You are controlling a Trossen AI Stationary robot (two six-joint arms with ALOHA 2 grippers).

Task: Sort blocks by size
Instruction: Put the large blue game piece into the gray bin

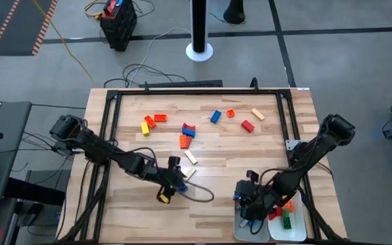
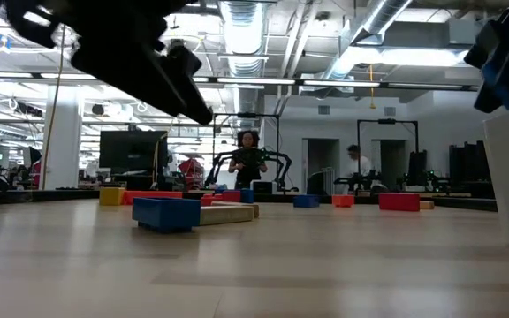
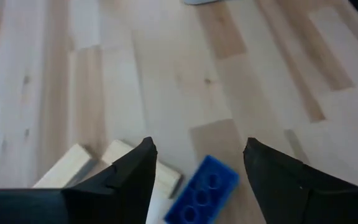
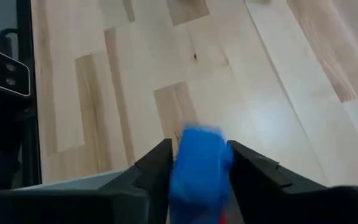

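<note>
Blocks: right gripper (image 4: 199,168) clamped on blue brick (image 4: 199,163), poised over left white tray (image 1: 249,224), drop lies straight below. Left gripper (image 3: 197,168) fingers apart, 2nd blue brick (image 3: 202,191) between them w/ long axis diagonal. Others scattered mid-table

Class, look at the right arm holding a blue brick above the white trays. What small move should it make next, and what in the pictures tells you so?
Probably open the right pincer and let the blue block drop into the left white tray. The fingers are shut on it, and the high view shows that pincer over that tray, beside the tray already holding bricks. The left pincer is open above another blue block.
</note>
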